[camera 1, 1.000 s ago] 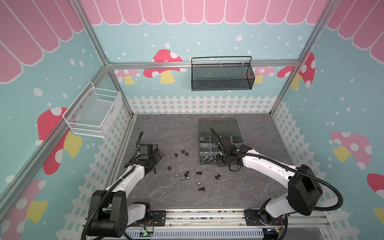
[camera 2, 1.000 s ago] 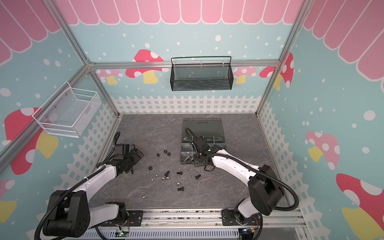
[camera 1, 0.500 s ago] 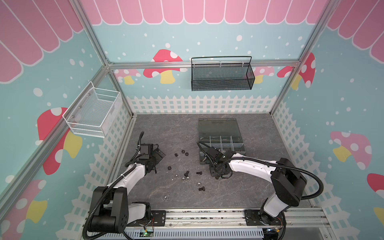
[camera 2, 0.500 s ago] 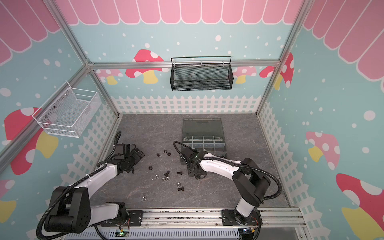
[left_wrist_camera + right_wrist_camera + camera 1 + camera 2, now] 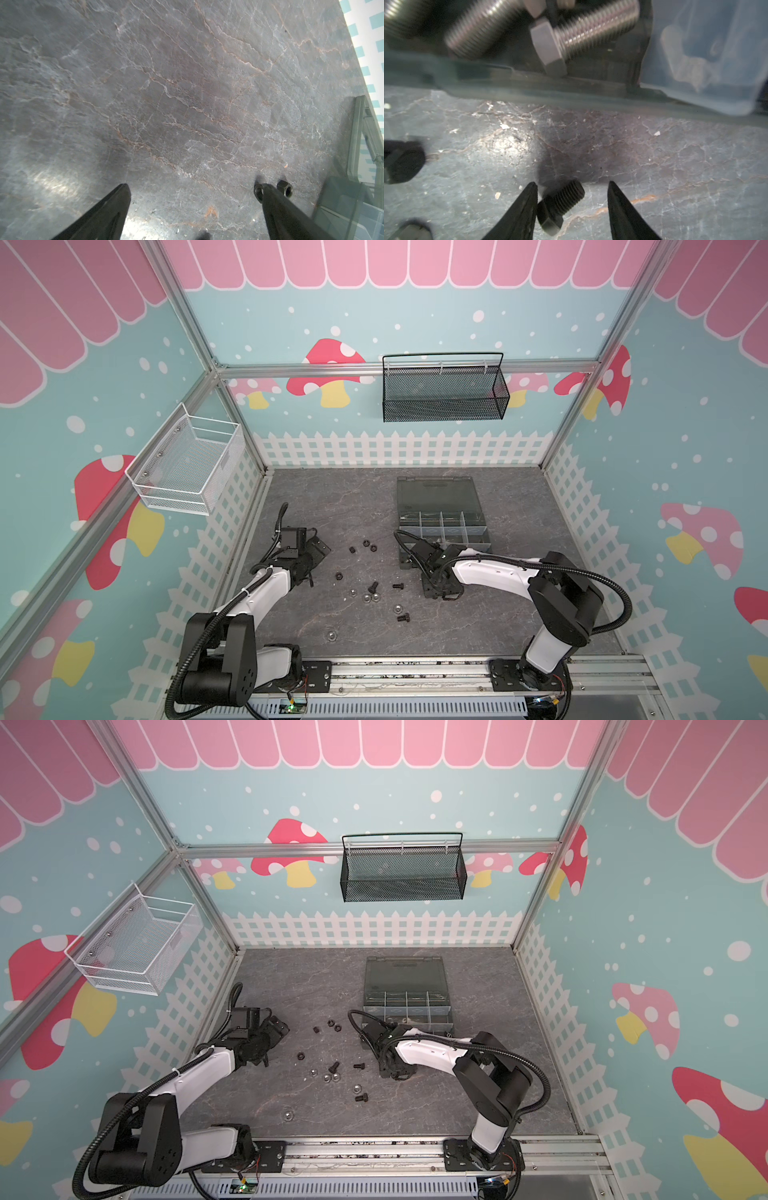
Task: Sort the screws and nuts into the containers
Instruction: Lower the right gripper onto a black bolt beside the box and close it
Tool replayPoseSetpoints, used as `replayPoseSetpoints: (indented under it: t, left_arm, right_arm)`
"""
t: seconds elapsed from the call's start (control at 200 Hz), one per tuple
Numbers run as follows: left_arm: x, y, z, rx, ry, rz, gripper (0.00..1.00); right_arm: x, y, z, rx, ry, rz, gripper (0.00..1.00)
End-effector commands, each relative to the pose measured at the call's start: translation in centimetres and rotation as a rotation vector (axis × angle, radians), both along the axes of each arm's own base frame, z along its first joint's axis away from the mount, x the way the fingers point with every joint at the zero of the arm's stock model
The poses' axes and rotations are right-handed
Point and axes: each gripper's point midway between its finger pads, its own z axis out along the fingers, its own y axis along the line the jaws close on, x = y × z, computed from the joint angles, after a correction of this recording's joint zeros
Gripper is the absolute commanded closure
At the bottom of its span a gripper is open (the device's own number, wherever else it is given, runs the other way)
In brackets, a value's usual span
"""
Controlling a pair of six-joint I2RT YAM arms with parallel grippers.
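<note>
My right gripper [image 5: 571,182] is open and low over the grey table, just in front of the organizer box [image 5: 442,526]. A black screw [image 5: 560,204] lies between its fingers, touching one and clear of the other. Silver screws [image 5: 583,29] rest in a near container behind the box wall [image 5: 529,83]. In both top views black screws [image 5: 372,586] [image 5: 361,1097], black nuts [image 5: 366,543] [image 5: 301,1055] and silver nuts [image 5: 367,598] [image 5: 356,1088] lie scattered between the arms. My left gripper [image 5: 316,547] [image 5: 194,185] is open and holds nothing, with two black nuts [image 5: 286,189] beside one finger.
The box lid [image 5: 436,493] lies open flat toward the back wall. A black mesh basket [image 5: 444,391] hangs on the back wall and a white wire basket [image 5: 187,466] on the left wall. Another black screw [image 5: 402,161] lies near the right gripper.
The right arm has come off the organizer box and down to the table in front of it, and its jaws have widened around a black screw. The left arm has not moved.
</note>
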Motion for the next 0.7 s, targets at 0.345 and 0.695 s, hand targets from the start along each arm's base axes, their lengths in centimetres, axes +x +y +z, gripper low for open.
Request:
replayPoseSetpoints:
  t: [0.345, 0.695]
  left_arm:
    - [0.5, 0.2, 0.1, -0.008, -0.009, 0.013, 0.00]
    - [0.4, 0.2, 0.3, -0.012, -0.018, 0.014, 0.00]
  right_arm:
    - [-3.0, -1.7, -1.8, -0.036, 0.079, -0.024, 0.46]
    - [-3.5, -2.5, -1.7, -0.035, 0.077, -0.050, 0.54]
